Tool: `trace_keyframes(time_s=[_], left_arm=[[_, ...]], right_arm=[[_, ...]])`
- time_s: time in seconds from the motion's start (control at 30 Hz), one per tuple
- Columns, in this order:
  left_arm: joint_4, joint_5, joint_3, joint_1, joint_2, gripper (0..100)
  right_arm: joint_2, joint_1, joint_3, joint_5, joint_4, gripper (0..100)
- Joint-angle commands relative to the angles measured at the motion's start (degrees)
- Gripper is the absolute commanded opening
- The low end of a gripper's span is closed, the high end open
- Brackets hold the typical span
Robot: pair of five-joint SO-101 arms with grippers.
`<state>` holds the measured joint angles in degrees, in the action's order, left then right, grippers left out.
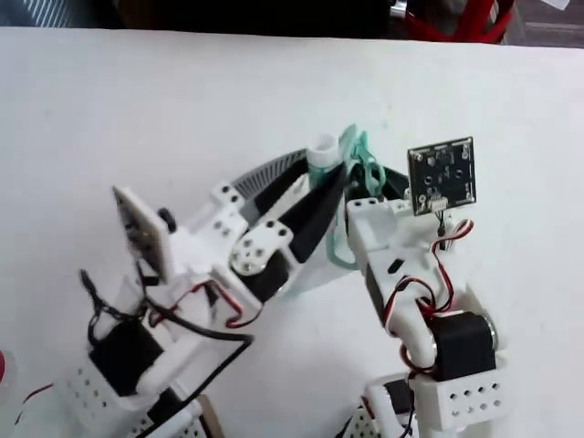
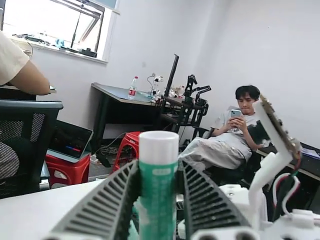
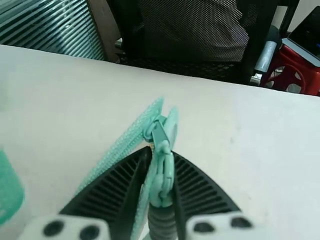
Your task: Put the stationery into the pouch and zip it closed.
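A glue stick [image 1: 321,151] with a white cap and green body stands upright between the ribbed fingers of my left gripper [image 1: 319,169], which is shut on it above the table's middle. In the left wrist view the glue stick [image 2: 158,185] rises between the left gripper's [image 2: 158,167] two jaws. Right beside it, my right gripper [image 1: 368,182] is shut on the teal zipper pull [image 3: 162,150] of the mesh pouch [image 3: 131,137]. The pouch [image 1: 345,251] hangs lifted between the two arms, mostly hidden by them. The right gripper [image 3: 161,165] pinches the pull from both sides.
The white table [image 1: 137,109] stretches bare to the left, back and right of the arms. A red stool [image 1: 456,20] stands beyond the far edge. Both arm bases crowd the near edge.
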<state>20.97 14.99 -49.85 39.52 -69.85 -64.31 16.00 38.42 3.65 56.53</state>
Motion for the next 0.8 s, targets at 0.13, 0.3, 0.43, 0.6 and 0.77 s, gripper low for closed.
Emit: trace_keyframes(time_s=[0.13, 0.3, 0.43, 0.6, 0.77], left_arm=[[6.07, 0.0, 1.49, -15.34, -3.47, 3], [8.18, 0.0, 2.02, -15.96, -3.56, 3], [8.7, 0.0, 1.49, -16.92, -3.47, 3], [9.49, -0.09, 1.41, -17.19, -3.38, 3], [8.88, -0.09, 0.35, -17.71, -3.47, 3]], right_arm=[[4.26, -0.48, -2.73, 3.52, -0.92, 1.9], [15.96, -0.48, -14.95, -4.66, 6.73, 2.0], [28.35, -0.4, -30.24, -14.42, 14.81, 2.0], [45.32, -0.4, -51.96, -24.97, 24.22, 2.2], [57.36, -0.4, -74.99, -29.36, 36.09, 2.2]])
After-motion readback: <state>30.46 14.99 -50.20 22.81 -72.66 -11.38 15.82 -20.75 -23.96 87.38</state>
